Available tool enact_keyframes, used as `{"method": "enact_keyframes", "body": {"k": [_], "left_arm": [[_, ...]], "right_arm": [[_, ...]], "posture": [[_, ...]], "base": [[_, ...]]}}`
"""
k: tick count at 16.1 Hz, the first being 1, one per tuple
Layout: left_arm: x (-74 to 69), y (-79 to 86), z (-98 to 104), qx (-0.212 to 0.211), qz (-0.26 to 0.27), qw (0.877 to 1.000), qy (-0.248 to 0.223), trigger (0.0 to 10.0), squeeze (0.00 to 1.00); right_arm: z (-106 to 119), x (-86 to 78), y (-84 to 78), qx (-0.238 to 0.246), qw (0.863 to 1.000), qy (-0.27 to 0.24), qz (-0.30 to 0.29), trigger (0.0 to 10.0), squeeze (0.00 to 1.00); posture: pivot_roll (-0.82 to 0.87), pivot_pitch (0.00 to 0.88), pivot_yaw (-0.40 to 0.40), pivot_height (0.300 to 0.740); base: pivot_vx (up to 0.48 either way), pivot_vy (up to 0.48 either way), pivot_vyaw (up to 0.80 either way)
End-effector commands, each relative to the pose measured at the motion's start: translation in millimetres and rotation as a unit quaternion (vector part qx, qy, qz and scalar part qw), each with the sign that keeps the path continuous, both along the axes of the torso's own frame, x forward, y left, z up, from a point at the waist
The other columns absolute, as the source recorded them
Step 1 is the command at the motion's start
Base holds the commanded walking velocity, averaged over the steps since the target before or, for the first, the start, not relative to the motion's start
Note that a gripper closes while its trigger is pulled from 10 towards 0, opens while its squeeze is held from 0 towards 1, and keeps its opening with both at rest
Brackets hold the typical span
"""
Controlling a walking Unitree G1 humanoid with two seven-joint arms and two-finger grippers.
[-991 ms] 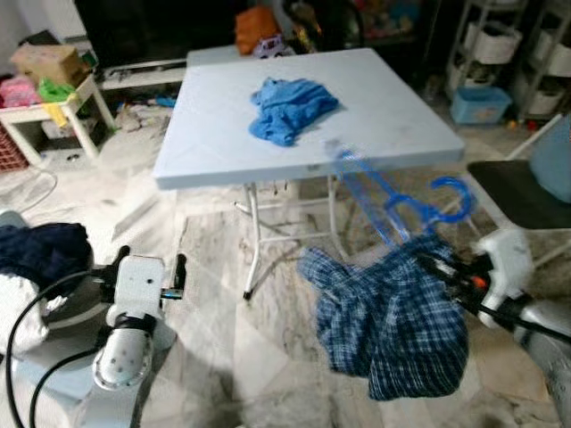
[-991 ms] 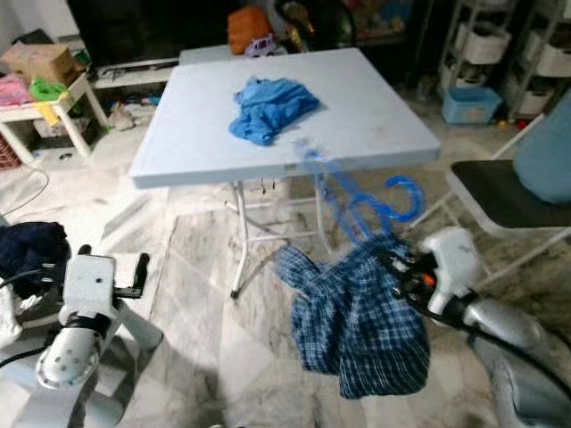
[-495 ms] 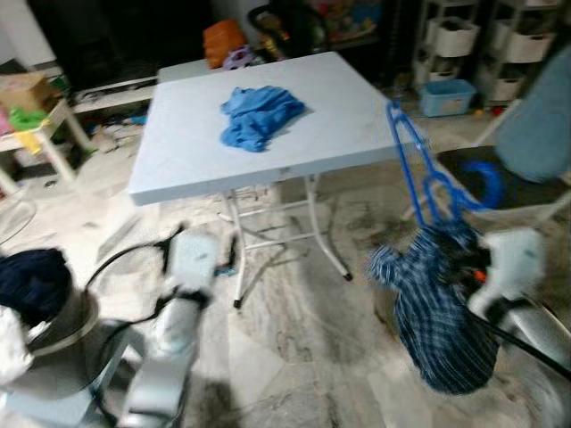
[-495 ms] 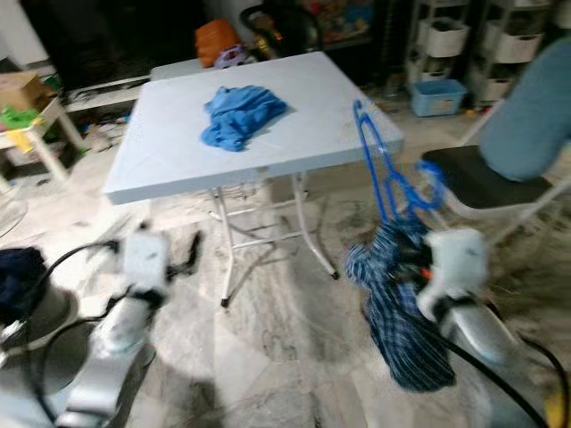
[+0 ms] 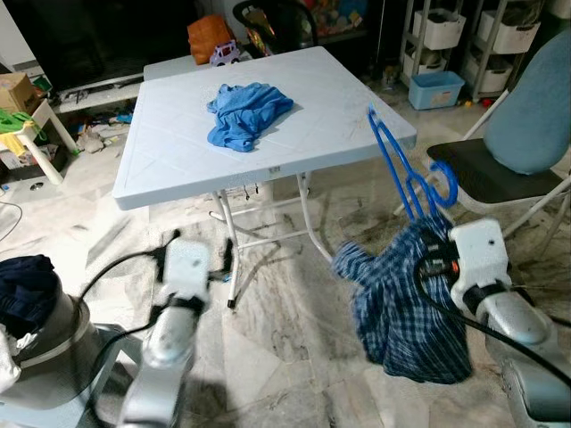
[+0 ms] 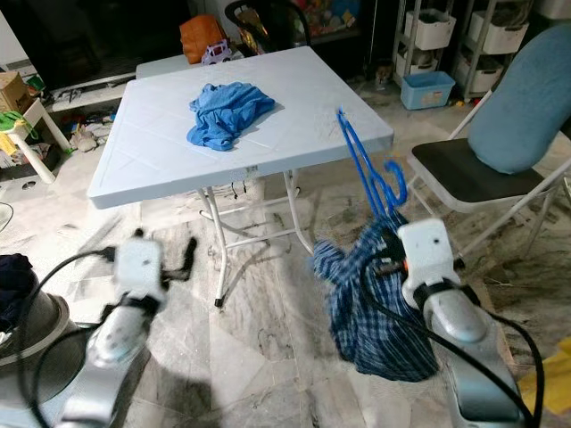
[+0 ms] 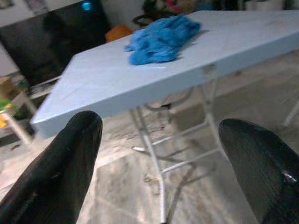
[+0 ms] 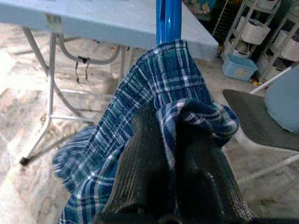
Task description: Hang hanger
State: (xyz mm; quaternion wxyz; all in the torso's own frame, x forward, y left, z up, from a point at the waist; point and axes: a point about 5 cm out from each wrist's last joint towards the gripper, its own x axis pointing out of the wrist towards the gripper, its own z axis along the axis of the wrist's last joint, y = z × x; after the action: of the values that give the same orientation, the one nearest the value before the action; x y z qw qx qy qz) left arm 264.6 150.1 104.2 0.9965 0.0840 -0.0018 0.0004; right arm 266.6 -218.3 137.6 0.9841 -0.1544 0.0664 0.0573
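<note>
The view has swung since a half second ago: the light blue table [image 5: 268, 125] now sits upper centre of the frame, and the folding chair [image 5: 500, 174] with its padded back shows at the upper right. The right gripper [image 8: 170, 154], lower right of the head views, has its two black fingers [image 8: 145, 158] pressed together on a fold of the blue plaid shirt [image 5: 406, 303], which droops toward the marble floor [image 5: 285, 321]. The blue hanger [image 5: 406, 174] rises out of the shirt beside the table's right corner, now sharp and nearly upright. The left gripper [image 7: 163, 158], lower left, hangs with fingers wide apart, gripping nothing. A crumpled blue cloth [image 5: 245, 111] lies on the table.
</note>
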Motion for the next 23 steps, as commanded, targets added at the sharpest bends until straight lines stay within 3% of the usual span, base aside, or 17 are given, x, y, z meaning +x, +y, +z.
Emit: {"method": "enact_keyframes", "body": {"k": [1, 3, 5, 8, 10, 12, 13, 15, 17, 18, 20, 21, 22, 23], "left_arm": [[-5.1, 14.5, 3, 0.013, 0.023, 1.000, -0.006, 10.0, 0.00], [-9.9, 20.8, -1, 0.011, 0.034, 0.999, -0.002, 10.0, 0.00], [-20.8, 25.7, -9, -0.004, 0.063, 0.998, 0.011, 10.0, 0.00], [-27.9, 15.5, -6, -0.006, 0.042, 0.999, 0.011, 10.0, 0.00], [-23.1, 15.9, 3, 0.034, 0.001, 0.999, -0.002, 10.0, 0.00], [-16.6, 17.4, 6, 0.045, -0.028, 0.999, -0.005, 10.0, 0.00], [-12.2, 16.1, 6, 0.044, -0.048, 0.998, 0.001, 10.0, 0.00], [-9.8, 8.8, 4, 0.044, -0.090, 0.995, 0.015, 10.0, 0.00], [-11.0, 1.0, 4, 0.054, -0.142, 0.988, 0.021, 10.0, 0.00], [-15.0, -10.2, 6, 0.072, -0.245, 0.967, 0.029, 10.0, 0.00], [-8.4, -5.9, 11, 0.104, -0.266, 0.958, 0.026, 10.0, 0.00], [-5.8, -3.9, 12, 0.109, -0.262, 0.959, 0.024, 10.0, 0.00], [2.0, 2.2, 16, 0.088, -0.230, 0.969, 0.027, 10.0, 0.00], [8.9, 4.4, 23, 0.035, -0.199, 0.979, 0.018, 10.0, 0.00]], "right_arm": [[8, -2.8, -1.4, 0.007, 1.000, -0.028, 0.008, 10.0, 0.00], [8, -12.1, -10.5, 0.027, 0.999, -0.028, -0.019, 10.0, 0.00], [-1, -35.4, -21.0, 0.041, 0.997, -0.026, -0.053, 10.0, 0.00], [-13, -43.5, -16.0, 0.067, 0.997, -0.008, -0.033, 10.0, 0.00], [-19, -47.7, -1.0, 0.036, 0.993, 0.045, 0.103, 10.0, 0.00], [-16, -43.5, -12.3, 0.038, 0.980, 0.097, 0.169, 10.0, 0.00], [-6, -36.4, -26.8, -0.019, 0.967, 0.110, 0.227, 10.0, 0.00], [6, -28.7, -36.6, -0.055, 0.953, 0.124, 0.270, 10.0, 0.00], [14, -26.0, -36.3, -0.056, 0.945, 0.125, 0.296, 10.0, 0.00], [20, -32.0, -25.1, -0.058, 0.911, 0.150, 0.379, 10.0, 0.00], [25, -27.9, -19.1, -0.070, 0.892, 0.157, 0.418, 10.0, 0.00], [26, -24.3, -19.5, -0.078, 0.892, 0.151, 0.420, 10.0, 0.00], [32, -15.8, -21.7, -0.074, 0.899, 0.137, 0.409, 10.0, 0.00], [36, -11.0, -25.0, -0.070, 0.904, 0.128, 0.403, 10.0, 0.00]], "posture": [[-0.15, 0.000, 0.097, 0.740], [-0.17, 0.000, 0.082, 0.740], [-0.20, 0.000, 0.080, 0.740], [-0.16, 0.001, 0.073, 0.740], [-0.15, 0.006, 0.067, 0.740], [-0.15, 0.006, 0.067, 0.740], [-0.15, 0.005, 0.070, 0.740], [-0.16, 0.002, 0.072, 0.740], [-0.15, 0.002, 0.074, 0.740], [-0.15, 0.002, 0.080, 0.740], [-0.14, 0.001, 0.083, 0.740], [-0.14, 0.001, 0.083, 0.740], [-0.14, 0.001, 0.083, 0.740], [-0.15, 0.000, 0.085, 0.740]], "base": [[0.000, 0.000, 0.00], [0.000, 0.000, 0.00], [0.000, 0.000, 0.00], [0.000, 0.000, 0.00], [0.000, 0.000, 0.00], [0.000, 0.000, 0.00], [0.000, 0.000, 0.00], [0.000, 0.000, 0.00], [0.000, 0.000, 0.00], [0.000, 0.000, 0.00], [0.000, 0.000, 0.00], [0.000, 0.000, 0.00], [0.000, 0.000, 0.00], [0.000, 0.000, 0.00]]}}
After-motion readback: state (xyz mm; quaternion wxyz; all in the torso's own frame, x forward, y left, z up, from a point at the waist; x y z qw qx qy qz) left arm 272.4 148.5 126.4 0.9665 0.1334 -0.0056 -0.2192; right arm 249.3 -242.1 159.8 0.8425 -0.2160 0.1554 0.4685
